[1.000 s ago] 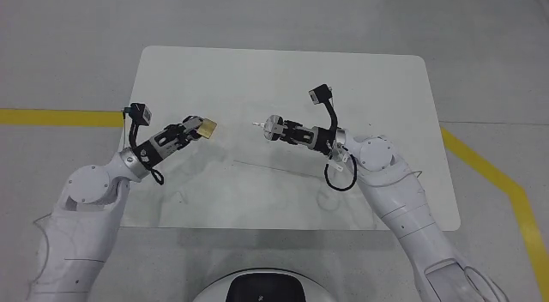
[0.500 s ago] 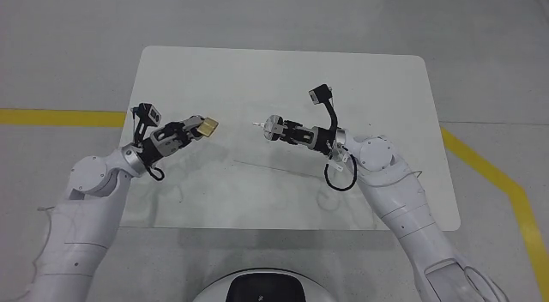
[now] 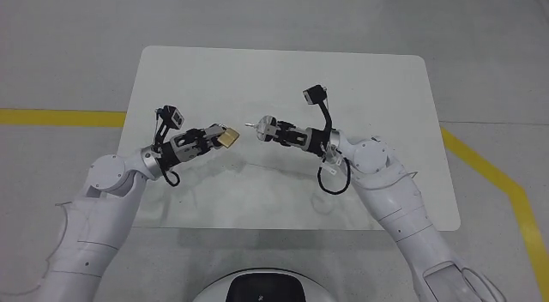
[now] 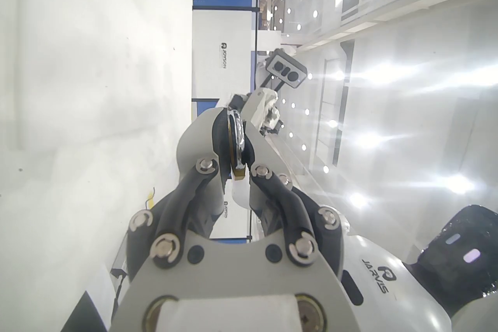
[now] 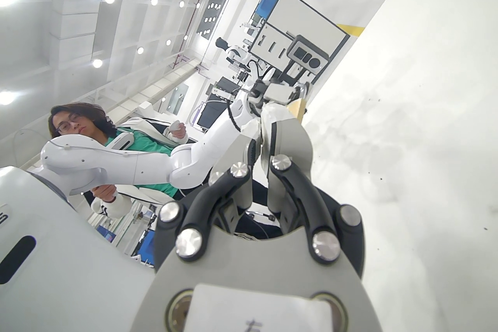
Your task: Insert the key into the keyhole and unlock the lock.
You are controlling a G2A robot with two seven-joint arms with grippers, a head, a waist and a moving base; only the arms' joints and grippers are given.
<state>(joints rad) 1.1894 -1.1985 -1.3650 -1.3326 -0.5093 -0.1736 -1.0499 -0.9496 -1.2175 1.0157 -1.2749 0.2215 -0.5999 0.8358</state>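
— Left hand (image 3: 214, 136), what has it got?
— Its fingers are squeezed shut on the lock (image 3: 228, 137). The lock is gold with a silver loop. It sticks out past the fingertips, up in the air over the desk (image 3: 360, 96).
— And the right hand (image 3: 268, 127)?
— That one is pinched tight on the key (image 3: 255, 123). The thin end of the key pokes out of the hand and points toward the lock.
— Do key and lock touch?
— No. They are near, with a little gap between them. The hands face each other over the middle of the desk, lock on the robot's left side, key on its right.
— What does the left wrist see?
— The lock shows edge-on between the two fingers, and the right hand is farther off behind it.
— How many things are there?
— One lock, one key, two hands, one desk.
— What holds what?
— The left hand holds the lock. The right hand holds the key. Both are off the desk.
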